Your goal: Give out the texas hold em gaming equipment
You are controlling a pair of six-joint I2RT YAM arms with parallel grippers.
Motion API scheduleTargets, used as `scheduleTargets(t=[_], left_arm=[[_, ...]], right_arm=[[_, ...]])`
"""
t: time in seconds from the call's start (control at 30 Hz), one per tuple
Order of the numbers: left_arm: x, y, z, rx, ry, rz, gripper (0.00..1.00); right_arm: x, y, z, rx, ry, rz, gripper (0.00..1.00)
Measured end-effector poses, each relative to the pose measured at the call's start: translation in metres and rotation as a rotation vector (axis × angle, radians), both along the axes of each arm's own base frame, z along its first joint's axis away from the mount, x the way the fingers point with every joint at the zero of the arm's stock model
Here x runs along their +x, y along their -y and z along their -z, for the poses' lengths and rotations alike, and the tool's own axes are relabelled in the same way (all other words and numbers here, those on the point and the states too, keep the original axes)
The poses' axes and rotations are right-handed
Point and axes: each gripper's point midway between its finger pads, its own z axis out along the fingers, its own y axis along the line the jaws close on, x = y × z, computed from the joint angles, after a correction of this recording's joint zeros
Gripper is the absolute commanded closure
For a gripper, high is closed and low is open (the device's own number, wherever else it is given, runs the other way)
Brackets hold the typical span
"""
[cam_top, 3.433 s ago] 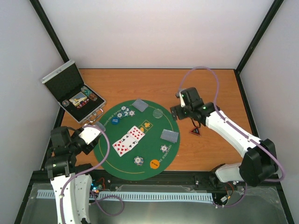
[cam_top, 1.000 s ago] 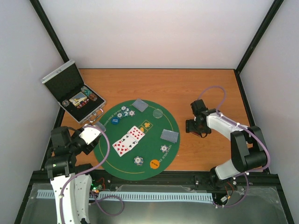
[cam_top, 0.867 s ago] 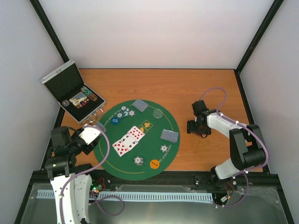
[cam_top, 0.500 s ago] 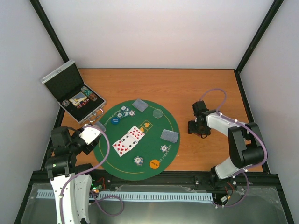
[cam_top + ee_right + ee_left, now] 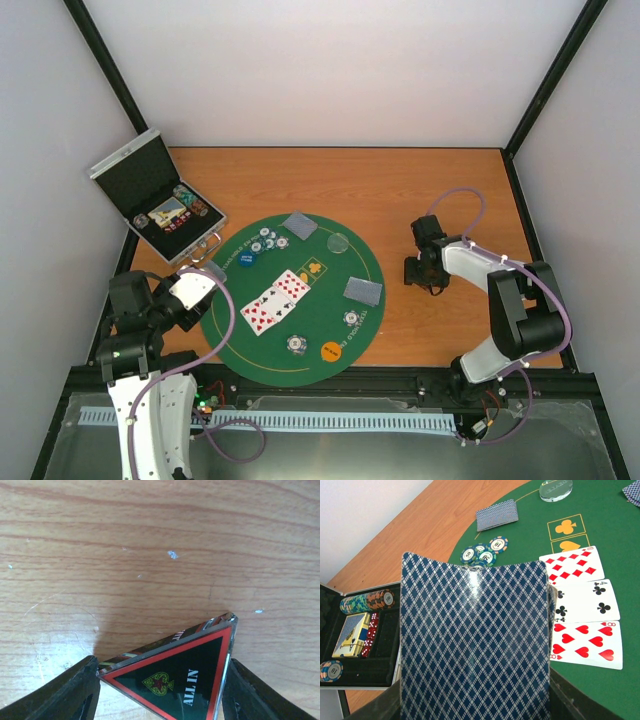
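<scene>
- The mat (image 5: 330, 290) lies by the table's (image 5: 400, 180) near edge, left of the middle.
- The case (image 5: 140, 185) sits at the left edge, behind the mat.
- On the mat, face-up cards (image 5: 275, 300) lie in the middle, with chips (image 5: 266, 240) behind them.
- The triangle marker (image 5: 180, 680) lies right of the mat, between the right gripper's (image 5: 160, 690) fingers.
- The left gripper (image 5: 195, 285) holds a card (image 5: 475, 640) at the mat's left edge.

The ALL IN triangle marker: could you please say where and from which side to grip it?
Take the ALL IN triangle marker by its thin rim, right edge against opposite corner, from above: it seems to lie flat on the wooden table.
</scene>
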Motion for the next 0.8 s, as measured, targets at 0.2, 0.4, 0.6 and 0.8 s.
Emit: scheduleTargets(t=[0.2,0.4,0.6,0.8], left_arm=[[0.000,0.000,0.000,0.000,0.000,0.000,0.49],[0.000,0.000,0.000,0.000,0.000,0.000,0.49],[0.000,0.000,0.000,-0.001,-0.003,0.000,0.49],[0.001,0.000,0.001,-0.001,-0.006,0.000,0.49]], right_arm=[[0.000,0.000,-0.001,0.000,0.002,0.000,0.44],[-0.001,-0.003,-0.018,-0.013,0.040,-0.020,0.46],[0.007,-0.070,-0.061,0.018,0.177,-0.232,0.48],[-0.035,-0.171,-0.081,0.131,0.221,-0.573,0.52]])
